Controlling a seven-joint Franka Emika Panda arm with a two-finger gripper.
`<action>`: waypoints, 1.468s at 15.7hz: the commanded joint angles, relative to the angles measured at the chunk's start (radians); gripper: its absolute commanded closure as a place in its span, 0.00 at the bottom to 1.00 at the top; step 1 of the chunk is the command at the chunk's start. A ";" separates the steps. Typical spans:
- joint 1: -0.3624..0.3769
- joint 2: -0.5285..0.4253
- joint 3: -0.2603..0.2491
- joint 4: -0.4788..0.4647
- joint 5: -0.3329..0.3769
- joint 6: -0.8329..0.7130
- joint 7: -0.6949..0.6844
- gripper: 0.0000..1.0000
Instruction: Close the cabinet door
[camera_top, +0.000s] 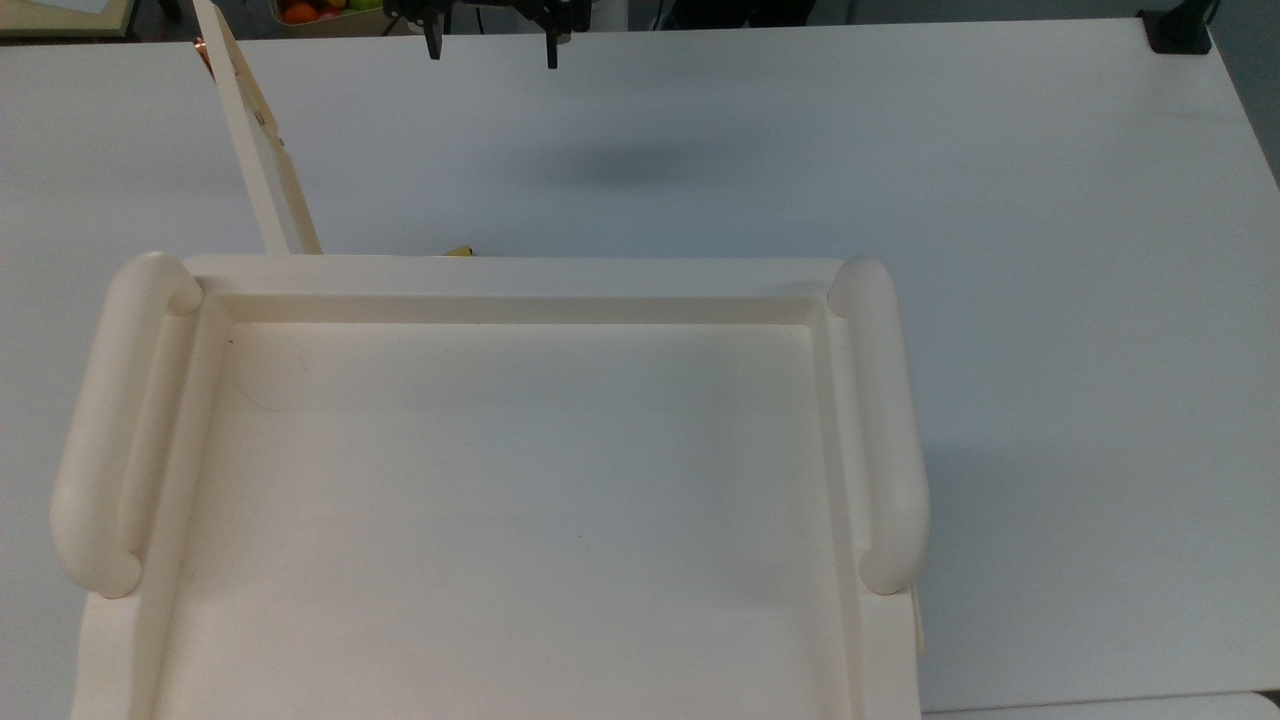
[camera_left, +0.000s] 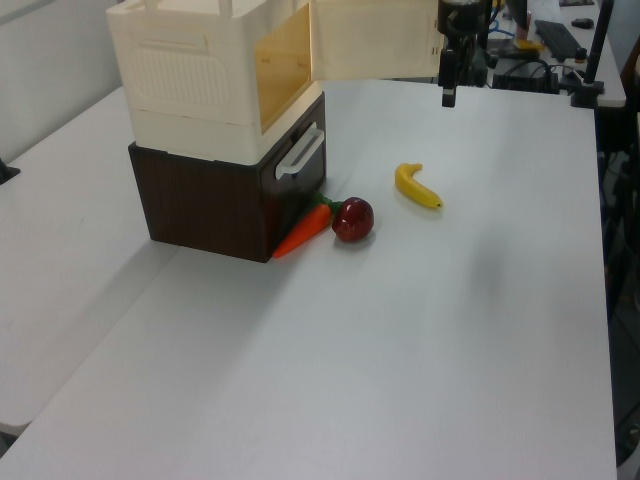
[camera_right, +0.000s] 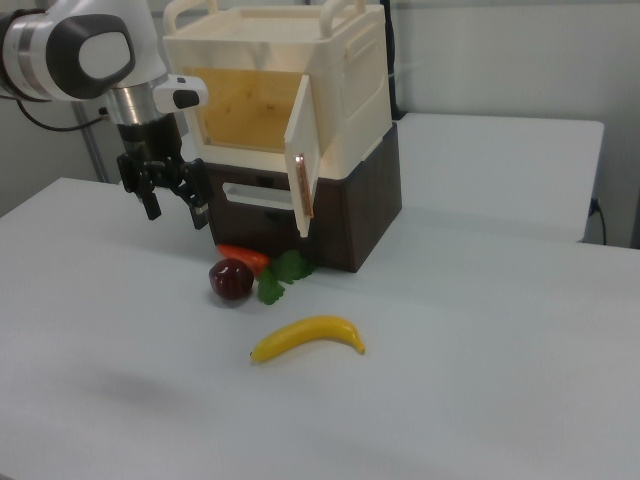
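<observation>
The cabinet door (camera_right: 302, 150) stood wide open, untouched, while the claw (camera_right: 172, 203) hovered apart, spread and empty.

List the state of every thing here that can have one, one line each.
Thin flat cream-white cabinet door: swung wide open.
Large cream-white cabinet: compartment open, amber interior showing.
Dark brown drawer with a white handle: shut.
Black two-finger gripper: open, holding nothing, above the table.
Yellow banana: lying on the white table.
Dark red apple: resting on the table beside the orange carrot.
</observation>
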 joint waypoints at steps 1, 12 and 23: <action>-0.005 -0.014 -0.001 -0.001 0.014 -0.028 -0.031 0.00; -0.013 -0.009 -0.001 0.002 0.016 -0.025 -0.077 1.00; -0.065 0.006 -0.004 0.077 0.024 -0.016 -0.075 1.00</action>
